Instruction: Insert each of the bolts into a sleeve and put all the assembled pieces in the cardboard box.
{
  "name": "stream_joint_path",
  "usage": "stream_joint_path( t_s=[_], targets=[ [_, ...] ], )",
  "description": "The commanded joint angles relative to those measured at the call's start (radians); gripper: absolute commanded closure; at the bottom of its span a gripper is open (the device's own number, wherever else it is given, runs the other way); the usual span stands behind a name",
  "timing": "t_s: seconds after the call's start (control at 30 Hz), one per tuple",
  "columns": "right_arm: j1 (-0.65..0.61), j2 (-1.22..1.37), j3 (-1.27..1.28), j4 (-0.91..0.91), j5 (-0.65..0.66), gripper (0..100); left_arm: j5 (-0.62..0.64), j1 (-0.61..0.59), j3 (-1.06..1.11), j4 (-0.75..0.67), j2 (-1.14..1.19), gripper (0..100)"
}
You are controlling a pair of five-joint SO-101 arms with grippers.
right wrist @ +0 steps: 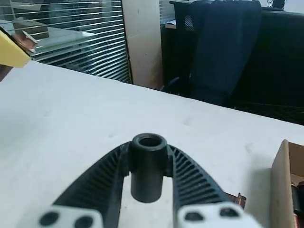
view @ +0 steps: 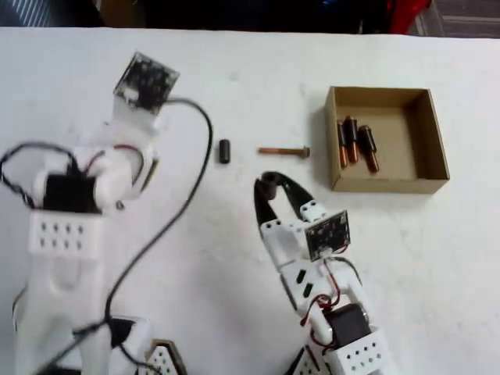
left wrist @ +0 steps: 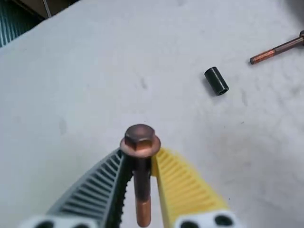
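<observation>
three assembled pieces (view: 353, 143) already lie in the cardboard box (view: 388, 185) at the right. the left pincer (left wrist: 140, 159) is clenched on a bolt (left wrist: 142, 185), and the right pincer (right wrist: 148, 154) grasps a sleeve (right wrist: 148, 171), so joining these two looks like the step in hand. a loose sleeve (view: 225, 151) and a loose bolt (view: 283, 151) lie on the surface (view: 234, 258) left of the box, near each other but apart, not yet assembled.

The high camera looks down at a slant on the table (view: 234, 70) from well above. The left wrist camera, close in, tilts down at the tabletop and shares the loose sleeve (left wrist: 216, 80) and bolt (left wrist: 278, 50) with the high view. The right wrist camera looks low across the table and shares the cardboard box (right wrist: 285, 190).
</observation>
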Motion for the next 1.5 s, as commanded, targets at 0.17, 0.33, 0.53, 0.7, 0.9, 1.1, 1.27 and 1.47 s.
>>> stream_joint_path(
  t_s=[0.17, 0.33, 0.53, 0.7, 0.9, 1.1, 1.27, 1.47],
  targets=[
    [-0.088, -0.012, 0.008, -0.021, -0.006, 98.2, -0.011, 0.068, 0.206, -0.189, -0.274, 98],
    [-0.125, -0.012, 0.008, -0.016, -0.006, 98.2, -0.005, 0.127, 0.221, -0.189, -0.398, 98],
    [-0.142, -0.012, 0.008, -0.015, -0.014, 98.2, 0.063, 0.251, 0.222, -0.204, -0.578, 98],
    [-0.188, -0.008, 0.008, -0.015, -0.008, 98.2, 0.253, 0.303, 0.222, -0.296, -0.665, 98],
    [-0.200, -0.010, 0.008, 0.012, -0.006, 98.2, 0.631, 0.303, 0.222, -0.304, -0.691, 98],
    [-0.205, -0.010, 0.008, 0.008, -0.006, 98.1, 0.681, 0.328, 0.285, -0.325, -0.691, 98],
    [-0.205, -0.010, 0.005, -0.019, -0.006, 98.1, 0.569, 0.335, 0.417, -0.402, -0.693, 98],
    [-0.188, -0.010, 0.008, -0.018, -0.014, 98.1, 0.557, 0.383, 0.437, -0.499, -0.693, 98]
  ],
)
